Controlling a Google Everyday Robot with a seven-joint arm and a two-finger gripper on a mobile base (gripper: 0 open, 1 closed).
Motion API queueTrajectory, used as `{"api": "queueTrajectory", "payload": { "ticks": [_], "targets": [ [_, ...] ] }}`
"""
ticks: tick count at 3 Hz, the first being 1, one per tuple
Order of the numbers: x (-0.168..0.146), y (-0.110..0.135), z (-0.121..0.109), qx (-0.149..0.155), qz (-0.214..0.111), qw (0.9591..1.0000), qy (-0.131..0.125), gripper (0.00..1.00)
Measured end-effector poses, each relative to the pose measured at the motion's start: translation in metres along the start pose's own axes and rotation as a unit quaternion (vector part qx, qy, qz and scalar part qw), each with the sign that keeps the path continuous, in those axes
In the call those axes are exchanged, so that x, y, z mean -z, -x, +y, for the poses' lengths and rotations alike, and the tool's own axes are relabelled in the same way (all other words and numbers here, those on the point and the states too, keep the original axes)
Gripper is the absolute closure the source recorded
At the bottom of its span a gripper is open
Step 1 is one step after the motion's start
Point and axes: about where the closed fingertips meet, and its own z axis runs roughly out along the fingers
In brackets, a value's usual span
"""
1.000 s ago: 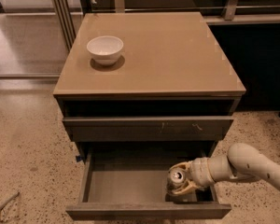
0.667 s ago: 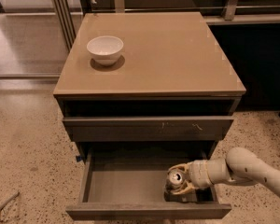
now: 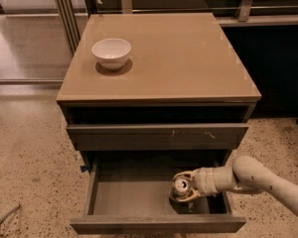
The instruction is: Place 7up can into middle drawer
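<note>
The middle drawer (image 3: 129,197) is pulled open at the bottom of the view, with a smooth grey floor and thin side walls. The 7up can (image 3: 181,186) stands upright inside it at the right, silver top showing. My gripper (image 3: 184,188) reaches in from the right and is shut on the can, one finger above and one below it. The can is low over the drawer floor; I cannot tell whether it touches.
A white bowl (image 3: 111,52) sits on the tan cabinet top (image 3: 179,63) at the back left. A shut grey drawer front with pale scratch marks (image 3: 156,135) lies above the open drawer. Speckled floor surrounds the cabinet; a glass partition stands at left.
The gripper with the can has shifted slightly left inside the drawer. The arm has followed. Bowl and drawer have not moved.
</note>
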Motion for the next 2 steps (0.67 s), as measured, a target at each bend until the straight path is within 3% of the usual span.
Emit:
{"api": "queueTrajectory", "payload": {
  "ticks": [2],
  "targets": [
    [-0.022,-0.021,-0.011,-0.005,-0.004,1.0,0.006,1.0]
  ]
}}
